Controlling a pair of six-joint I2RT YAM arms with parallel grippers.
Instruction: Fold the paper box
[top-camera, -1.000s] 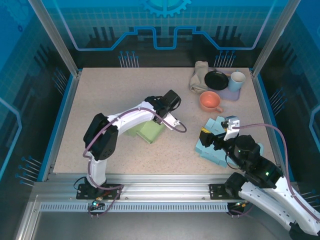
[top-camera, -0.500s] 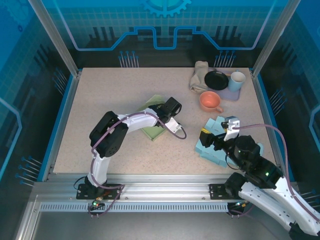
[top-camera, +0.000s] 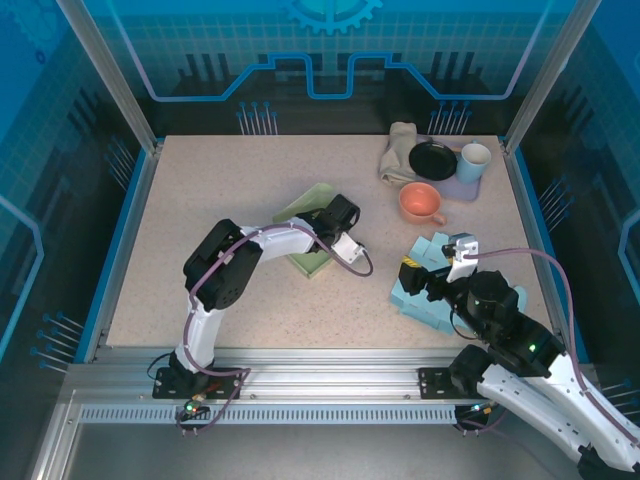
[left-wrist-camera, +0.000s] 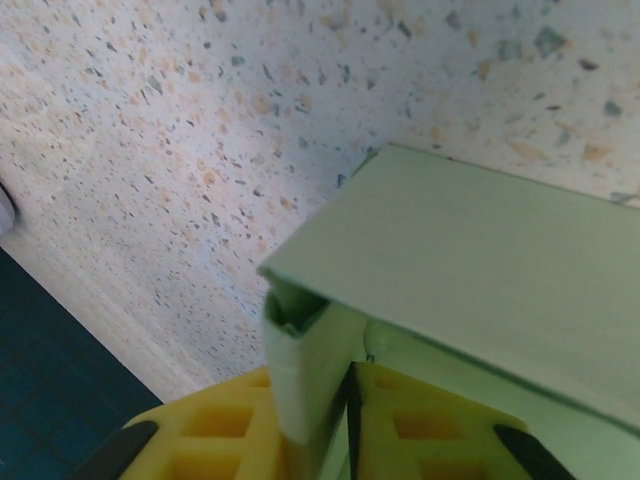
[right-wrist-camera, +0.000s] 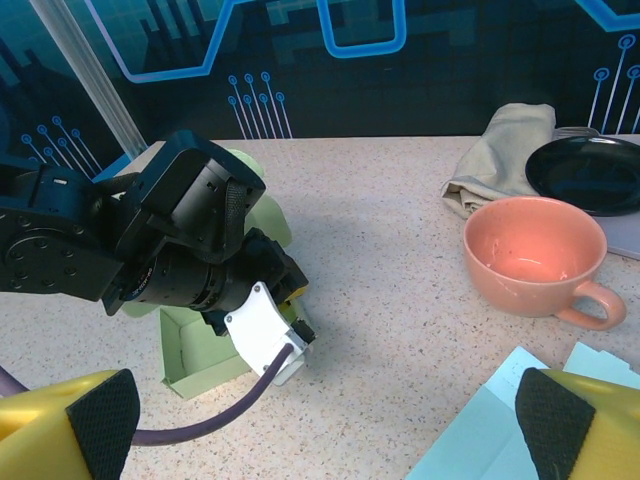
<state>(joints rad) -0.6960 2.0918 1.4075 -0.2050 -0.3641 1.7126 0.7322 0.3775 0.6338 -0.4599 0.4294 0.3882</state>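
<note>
The green box (top-camera: 312, 262) sits in the middle of the table (top-camera: 200, 200). The left gripper (left-wrist-camera: 340, 420) is down on it. Its two yellow fingers (left-wrist-camera: 200, 435) are close together, with a thin wall of the box between them. I cannot tell if they squeeze that wall or only sit beside it. The right gripper (right-wrist-camera: 327, 425) is spread wide and holds nothing. It hangs over some blue paper (top-camera: 425, 305) by the right edge.

I think the step now is bending this wall over. To do it well, the fingers should hold the wall low, close to the crease. They should turn slowly, so the paper bends on its line and does not crumple. The box looks light and may slide, so a soft, steady push is best.

There is lots of bare table to the left of the box and behind it. On the right, the pink cup (top-camera: 420, 203) is near, and the right arm is not far. Farther back lie a cloth (top-camera: 398, 150) and a plate (top-camera: 433, 160). It looks safer to move things left.
</note>
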